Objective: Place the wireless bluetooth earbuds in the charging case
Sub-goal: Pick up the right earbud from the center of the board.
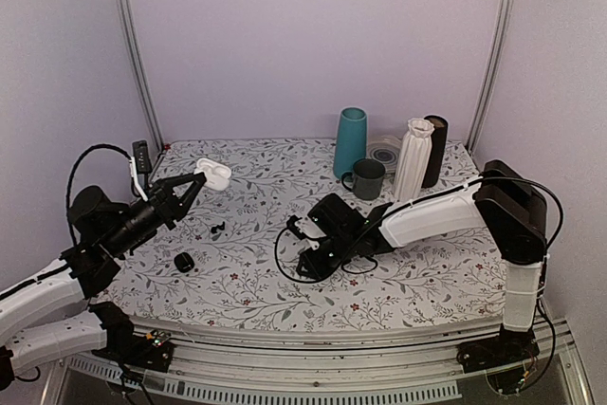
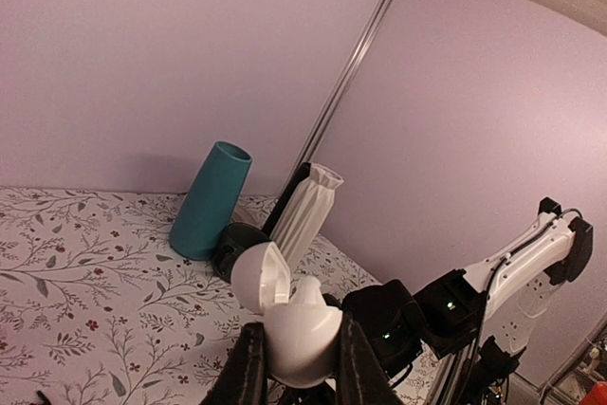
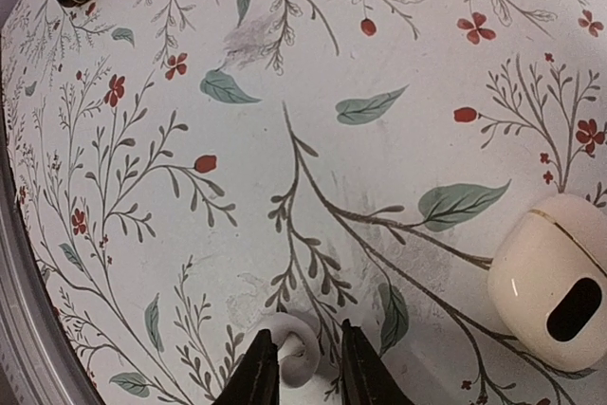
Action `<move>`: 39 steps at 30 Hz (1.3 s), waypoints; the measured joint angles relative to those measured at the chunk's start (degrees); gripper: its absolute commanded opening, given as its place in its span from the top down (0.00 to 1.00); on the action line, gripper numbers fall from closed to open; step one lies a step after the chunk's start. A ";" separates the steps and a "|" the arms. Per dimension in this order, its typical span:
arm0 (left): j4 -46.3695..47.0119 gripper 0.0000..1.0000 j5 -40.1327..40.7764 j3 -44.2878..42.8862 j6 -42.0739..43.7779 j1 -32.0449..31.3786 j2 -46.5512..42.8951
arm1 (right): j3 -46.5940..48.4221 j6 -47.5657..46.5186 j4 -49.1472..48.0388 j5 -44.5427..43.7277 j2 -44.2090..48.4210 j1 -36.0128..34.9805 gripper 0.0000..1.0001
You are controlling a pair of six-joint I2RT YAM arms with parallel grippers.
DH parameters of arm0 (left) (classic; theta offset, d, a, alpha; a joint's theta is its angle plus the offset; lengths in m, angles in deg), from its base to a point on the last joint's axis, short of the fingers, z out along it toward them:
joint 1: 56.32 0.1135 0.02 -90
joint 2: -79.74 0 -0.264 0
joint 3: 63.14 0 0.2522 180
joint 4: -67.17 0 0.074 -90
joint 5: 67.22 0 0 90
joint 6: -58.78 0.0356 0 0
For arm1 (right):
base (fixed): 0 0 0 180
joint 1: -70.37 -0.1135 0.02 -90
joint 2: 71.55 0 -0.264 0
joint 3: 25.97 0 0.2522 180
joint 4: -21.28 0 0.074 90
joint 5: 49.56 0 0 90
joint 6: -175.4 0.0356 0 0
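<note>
top external view showed the tabletop (image 1: 427,282) walled on three sides, a teal vase (image 1: 351,142) and mug (image 1: 366,179) crowding its back right, the middle open. the left tool (image 1: 197,182) reached forward, raised, clamped on the open white charging case (image 1: 214,174). the right tool (image 1: 303,236) stretched leftward and low, its fingers (image 3: 256,372) flanking a small white piece (image 3: 287,334); i could not tell if it gripped. small dark objects (image 1: 217,229) lay on the tabletop between both tools.

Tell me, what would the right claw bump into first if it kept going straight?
Probably the small white piece lying between its fingertips, then the flowery tablecloth right under it. The right gripper points down at the table, though how close it is is hard to judge.
</note>
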 measured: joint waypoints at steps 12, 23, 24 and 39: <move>0.02 1.00 -0.04 0.00 -0.13 0.02 0.79 | -0.04 -0.57 -1.14 1.49 -0.35 0.02 0.74; 0.11 1.00 -0.04 0.00 -0.13 0.02 1.14 | -1.92 -0.35 -3.78 3.91 -0.35 -0.22 0.75; 0.11 1.00 -0.04 0.00 -0.15 0.02 1.14 | -2.03 -0.24 -3.78 4.17 -0.35 -0.31 0.75; 0.13 1.00 -0.07 0.00 -0.17 0.02 1.14 | -2.67 1.95 -5.14 6.23 -0.28 -0.61 0.95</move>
